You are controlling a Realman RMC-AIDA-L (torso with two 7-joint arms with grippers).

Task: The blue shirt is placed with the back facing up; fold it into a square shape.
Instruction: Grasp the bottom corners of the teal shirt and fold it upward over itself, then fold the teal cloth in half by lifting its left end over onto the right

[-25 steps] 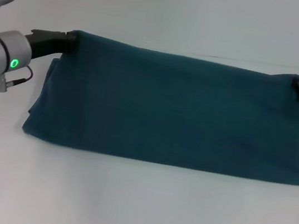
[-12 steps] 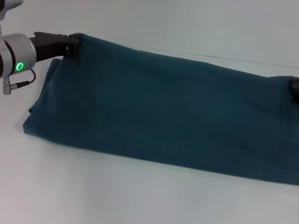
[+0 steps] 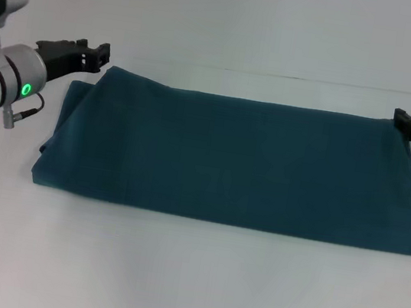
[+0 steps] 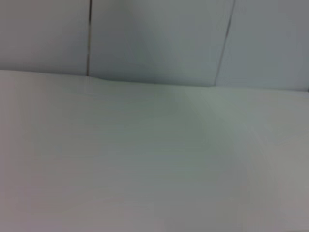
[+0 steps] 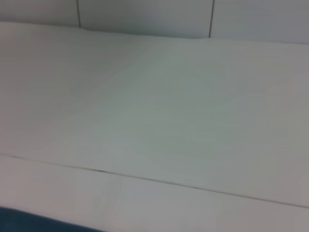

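The blue shirt (image 3: 243, 163) lies flat on the white table (image 3: 185, 290) as a wide folded rectangle, plain side up. In the head view my left gripper (image 3: 95, 53) hovers open just beyond the shirt's far left corner, holding nothing. Over on the other side, my right gripper (image 3: 408, 122) is open at the far right corner, right beside the fabric edge. The right wrist view catches only a sliver of the blue shirt (image 5: 29, 223) at its border. The left wrist view shows only table and wall.
White table surface surrounds the shirt on all sides. A pale panelled wall (image 4: 154, 38) rises behind the table's far edge.
Both grippers have let go of the far corners they held raised. The shirt's far edge has dropped flat, and the left gripper has drawn back slightly to the left.
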